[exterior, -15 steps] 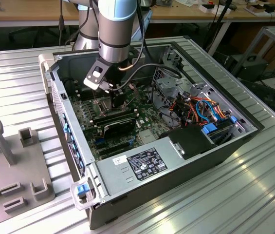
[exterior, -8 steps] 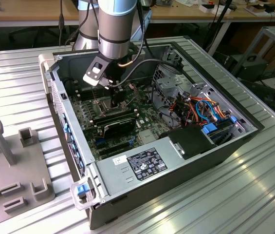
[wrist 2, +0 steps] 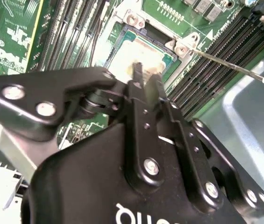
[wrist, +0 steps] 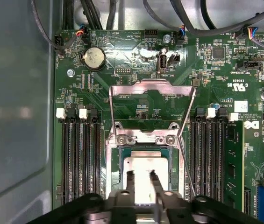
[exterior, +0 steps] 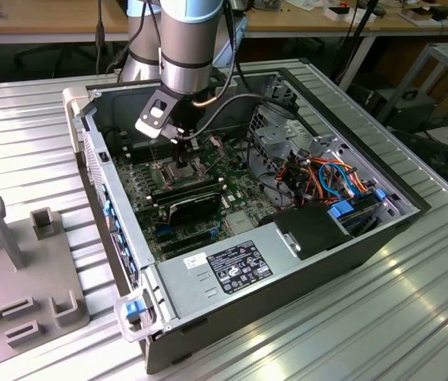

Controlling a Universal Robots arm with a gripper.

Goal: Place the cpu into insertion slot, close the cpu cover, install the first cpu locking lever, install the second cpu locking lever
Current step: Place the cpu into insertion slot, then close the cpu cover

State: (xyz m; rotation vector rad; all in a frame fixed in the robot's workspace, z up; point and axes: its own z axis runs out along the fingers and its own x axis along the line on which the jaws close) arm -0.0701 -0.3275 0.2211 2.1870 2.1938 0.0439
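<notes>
While the cpu cover (wrist: pixel 153 87) stands raised, we list the cpu (wrist: pixel 141 163) lying in the insertion slot (wrist: pixel 114 161). The gripper (wrist: pixel 142 176) hovers over it, jaws slightly parted, pinching nothing. In the exterior view it sits at eleven o'clock from the power supply (exterior: pixel 239 266).

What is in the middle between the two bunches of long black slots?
In the first wrist view, the square socket sits between them, with the silver chip at its middle. The gripper is right at the chip.
</notes>
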